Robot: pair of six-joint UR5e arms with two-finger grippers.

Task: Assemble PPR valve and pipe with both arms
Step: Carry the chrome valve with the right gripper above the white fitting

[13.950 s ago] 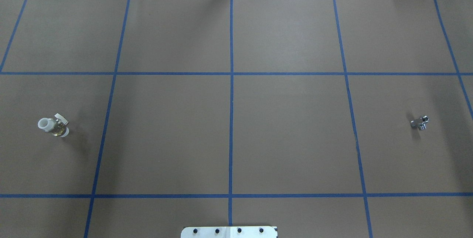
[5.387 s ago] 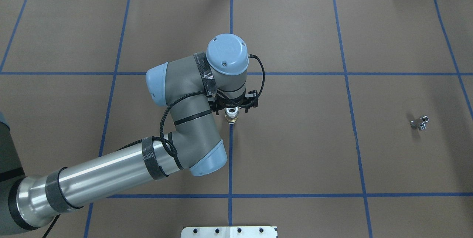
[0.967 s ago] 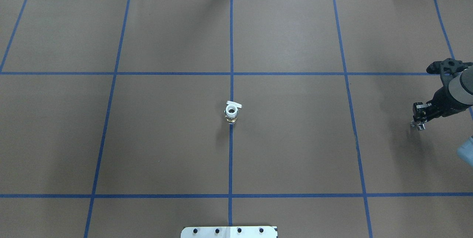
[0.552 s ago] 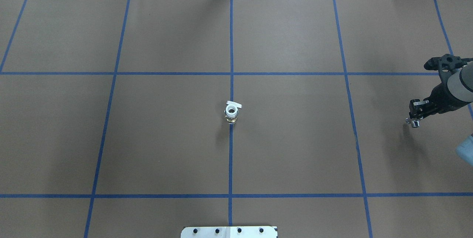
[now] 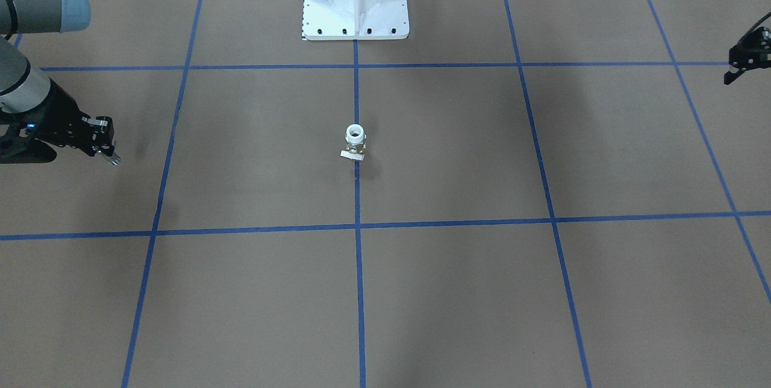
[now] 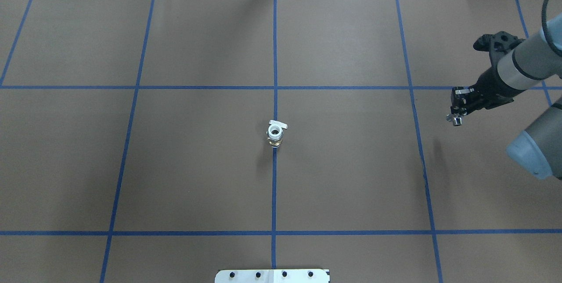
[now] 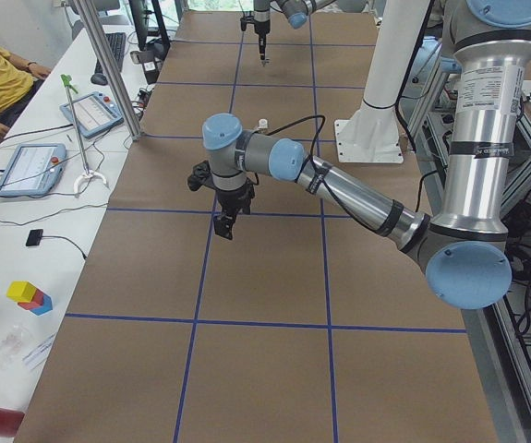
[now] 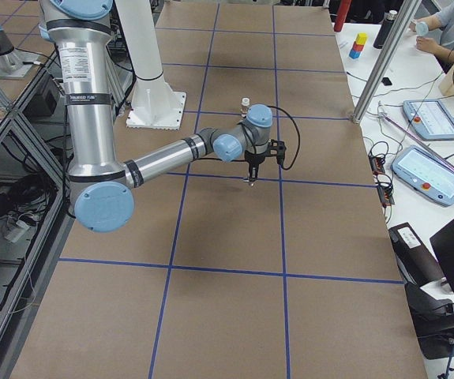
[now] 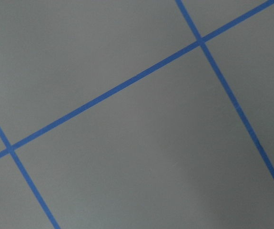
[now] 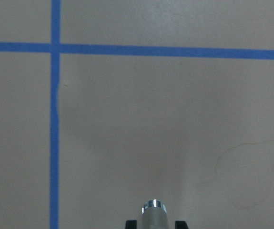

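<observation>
One hand busy: right hand (image 6: 457, 113) pinches pipe (image 6: 456, 121) above table (image 6: 351, 177).

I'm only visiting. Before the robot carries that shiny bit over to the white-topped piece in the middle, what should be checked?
1. Pipe gripped in the right hand: ok.
2. Pipe held above the table, not touching it: ok.
3. PPR valve upright on the centre line, white opening facing up: ok.
4. Left hand steadying the valve: not ok; it is far off at the table's side.
5. Left hand open, ready to grip: ok.
</observation>
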